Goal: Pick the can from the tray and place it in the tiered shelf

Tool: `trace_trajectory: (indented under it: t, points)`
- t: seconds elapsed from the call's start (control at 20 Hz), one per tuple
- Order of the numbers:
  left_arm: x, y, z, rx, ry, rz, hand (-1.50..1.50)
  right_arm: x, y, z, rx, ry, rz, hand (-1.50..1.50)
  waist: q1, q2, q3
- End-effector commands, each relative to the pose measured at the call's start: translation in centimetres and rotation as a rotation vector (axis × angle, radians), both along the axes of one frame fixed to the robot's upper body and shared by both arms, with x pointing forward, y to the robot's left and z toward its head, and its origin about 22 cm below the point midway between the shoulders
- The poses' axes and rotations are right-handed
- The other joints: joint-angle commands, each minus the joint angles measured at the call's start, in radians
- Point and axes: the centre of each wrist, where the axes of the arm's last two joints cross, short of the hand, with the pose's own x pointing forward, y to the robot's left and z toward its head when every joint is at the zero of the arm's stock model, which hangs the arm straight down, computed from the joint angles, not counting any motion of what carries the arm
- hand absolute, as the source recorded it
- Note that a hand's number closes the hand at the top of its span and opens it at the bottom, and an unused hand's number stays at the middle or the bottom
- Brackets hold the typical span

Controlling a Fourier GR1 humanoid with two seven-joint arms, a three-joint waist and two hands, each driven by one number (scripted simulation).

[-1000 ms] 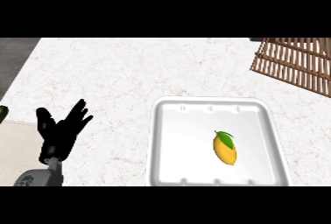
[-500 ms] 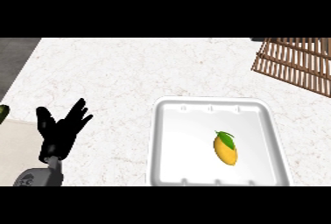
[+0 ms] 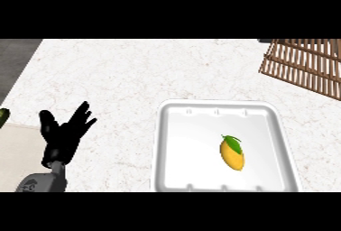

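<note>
I've got the left hand (image 3: 61, 139) spread wide, left of the tray (image 3: 193, 149); a mango (image 3: 232, 153) lies inside, wooden shelf (image 3: 306, 63) top right.

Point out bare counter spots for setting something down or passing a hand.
Widest free patch: the white marble counter from its far edge to the white rectangular tray, left of the brown slatted wooden shelf. A narrower strip lies between tray and open black left hand. Tightest: the tray's right half, holding a yellow-orange fruit.
</note>
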Motion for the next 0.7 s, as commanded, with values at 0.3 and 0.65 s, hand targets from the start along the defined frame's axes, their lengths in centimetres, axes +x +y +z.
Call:
trace_trajectory:
  t: [0.3,0.65]
  points:
    - [-1.2,-1.2,-2.0,-0.014,0.048,0.018,0.00,-0.5,-1.4,-0.5,0.349,-0.231,-0.027,-1.50,-0.008,0.005,-0.004]
    - [-1.2,-0.8,-1.1,-0.018,0.045,0.005,0.00,-2.0,-2.2,3.4,0.567,-0.391,-0.026,-1.50,0.002,0.004,-0.004]
